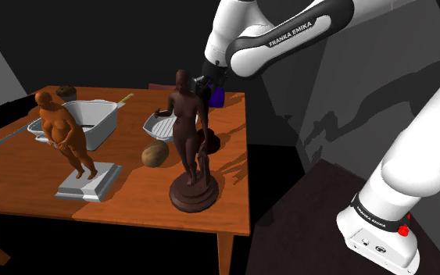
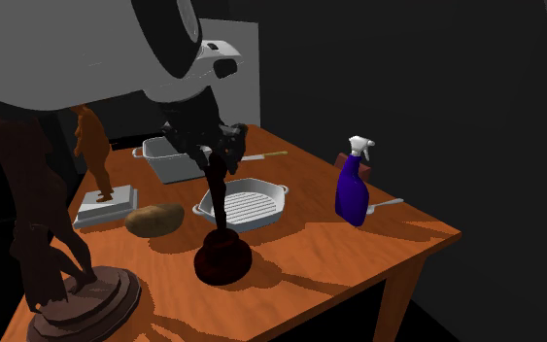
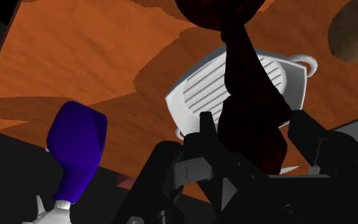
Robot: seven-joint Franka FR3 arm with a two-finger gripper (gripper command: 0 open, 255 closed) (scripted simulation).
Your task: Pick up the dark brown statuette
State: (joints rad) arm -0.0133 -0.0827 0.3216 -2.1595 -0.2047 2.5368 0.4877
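Lettering: "FRANKA EMIKA" reads in white on the dark band of the arm (image 1: 292,31) in the shoulder view. You can read it again on the dark ring near the arm's foot.

Arm pose: in the shoulder view the arm climbs from its foot, leaves the top edge, and comes back down toward that view's left. The wrist hangs over the far part of the table (image 2: 358,243). In the second exterior view the hand points straight down, with a thick white link crossing above it.

Gripper (image 2: 213,153): clenched on the upper part of the dark brown statuette (image 2: 222,255). In the wrist view you see the two black fingers (image 3: 207,130) pressed against either side of the dark figure.

Statuette position: upright, its round base looks to sit on the tabletop, just beside the grill pan (image 2: 261,199), on the pan's side nearer the second exterior camera.

Other items, all placed from the grill pan:
- potato (image 2: 154,220), near the pan, toward the second exterior view's left
- purple spray bottle (image 2: 352,189), white trigger head, apart from the pan toward that view's right, by a light-grey utensil
- grey pot (image 2: 169,160), just behind the pan
- orange figure (image 2: 91,146) on a grey plinth, beyond the potato from the pan
- large brown figure (image 2: 43,223) on a round base, well apart from the pan, nearest the second exterior camera
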